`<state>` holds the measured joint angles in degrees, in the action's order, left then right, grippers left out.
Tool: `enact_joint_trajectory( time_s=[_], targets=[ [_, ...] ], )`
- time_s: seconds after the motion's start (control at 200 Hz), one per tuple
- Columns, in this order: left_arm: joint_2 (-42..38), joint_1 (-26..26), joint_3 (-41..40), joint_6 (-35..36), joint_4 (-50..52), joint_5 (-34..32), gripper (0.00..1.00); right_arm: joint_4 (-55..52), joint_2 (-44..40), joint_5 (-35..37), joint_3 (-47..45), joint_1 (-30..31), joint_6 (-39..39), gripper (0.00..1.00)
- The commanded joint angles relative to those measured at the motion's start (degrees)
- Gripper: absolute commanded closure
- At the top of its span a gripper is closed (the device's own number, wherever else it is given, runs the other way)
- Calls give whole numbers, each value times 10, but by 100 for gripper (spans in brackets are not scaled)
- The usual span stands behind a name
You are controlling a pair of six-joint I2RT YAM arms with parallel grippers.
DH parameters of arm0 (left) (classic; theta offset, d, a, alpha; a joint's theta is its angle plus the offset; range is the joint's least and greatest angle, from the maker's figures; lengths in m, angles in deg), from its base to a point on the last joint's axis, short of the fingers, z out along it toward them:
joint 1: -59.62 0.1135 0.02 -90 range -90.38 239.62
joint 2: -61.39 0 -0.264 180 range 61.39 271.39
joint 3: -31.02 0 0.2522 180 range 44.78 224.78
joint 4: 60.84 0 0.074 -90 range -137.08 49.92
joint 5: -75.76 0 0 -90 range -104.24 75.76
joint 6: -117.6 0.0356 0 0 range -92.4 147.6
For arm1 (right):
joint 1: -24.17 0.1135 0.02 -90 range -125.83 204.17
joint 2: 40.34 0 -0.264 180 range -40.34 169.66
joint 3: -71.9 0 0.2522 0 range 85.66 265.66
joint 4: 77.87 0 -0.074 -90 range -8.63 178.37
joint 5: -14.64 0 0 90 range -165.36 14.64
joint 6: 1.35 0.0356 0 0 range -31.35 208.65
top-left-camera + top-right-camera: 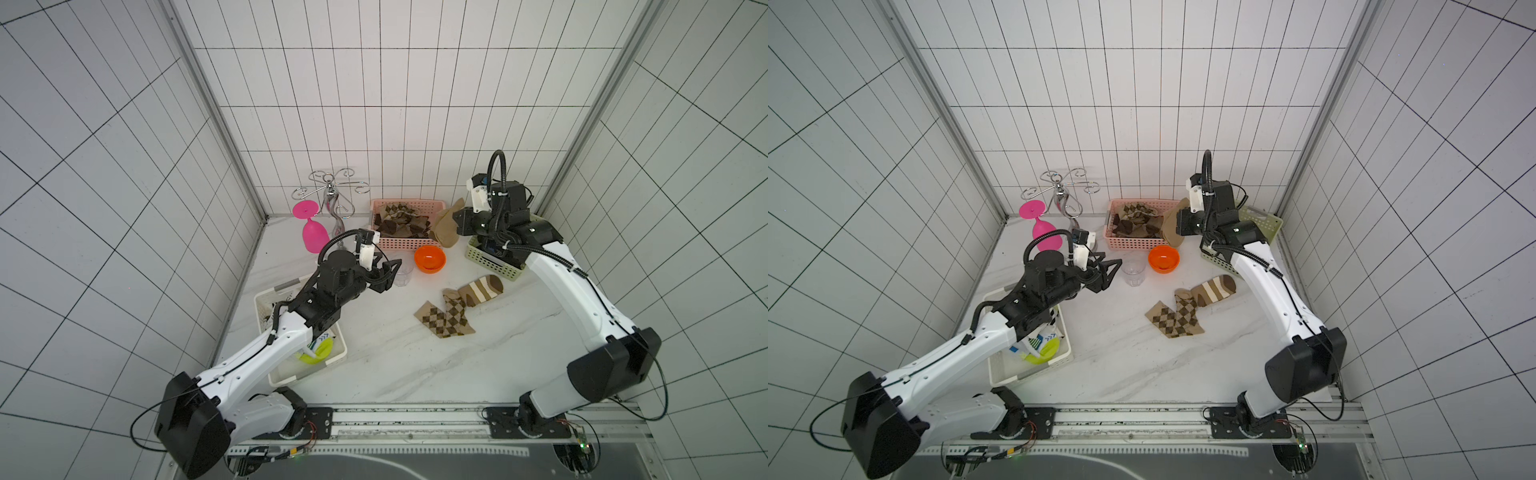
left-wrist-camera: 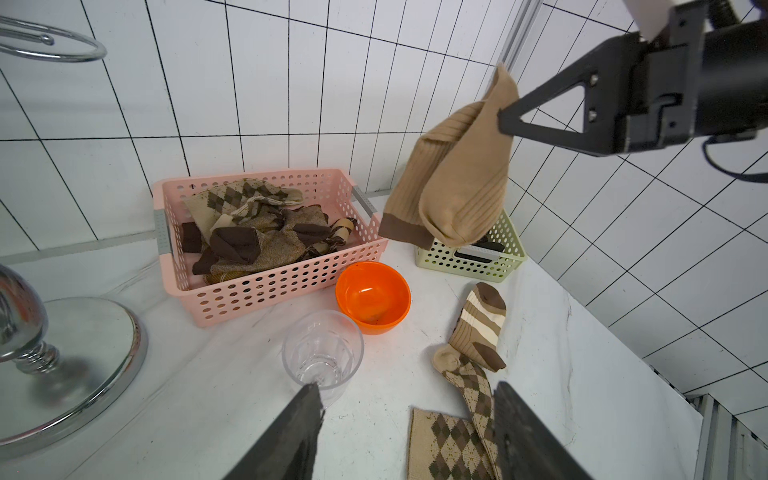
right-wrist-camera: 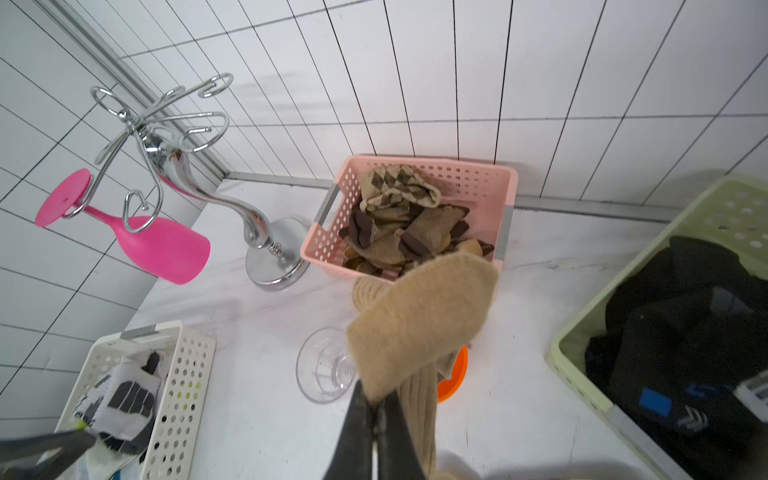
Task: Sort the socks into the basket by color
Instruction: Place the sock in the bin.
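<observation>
Your right end effector (image 2: 505,120), pinched shut on the plain tan ribbed sock (image 2: 453,187), hangs it lengthwise just right of the pink perforated plastic basket (image 2: 266,286), so the drop lies leftward; your left end effector (image 2: 407,388) stands open, empty.

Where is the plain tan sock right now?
In the left wrist view, the tan sock hangs from the right gripper, between the pink basket and the green basket.
</observation>
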<state>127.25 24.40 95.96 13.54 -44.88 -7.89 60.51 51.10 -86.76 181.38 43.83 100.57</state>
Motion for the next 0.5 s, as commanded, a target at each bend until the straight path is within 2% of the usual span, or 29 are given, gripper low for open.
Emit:
enact_joint_trajectory(
  time_s=[0.0, 0.25, 0.495],
  targets=[
    [-20, -2, -12, -1, 20, -9, 34, 30, 65, 5, 105, 4, -20, 100],
    [-41, -2, -26, -8, 41, -13, 34, 81, 201, 26, 174, -1, -38, 100],
    [-50, -1, -29, -17, 58, -24, 34, 122, 360, 13, 277, -33, -37, 100]
  ],
)
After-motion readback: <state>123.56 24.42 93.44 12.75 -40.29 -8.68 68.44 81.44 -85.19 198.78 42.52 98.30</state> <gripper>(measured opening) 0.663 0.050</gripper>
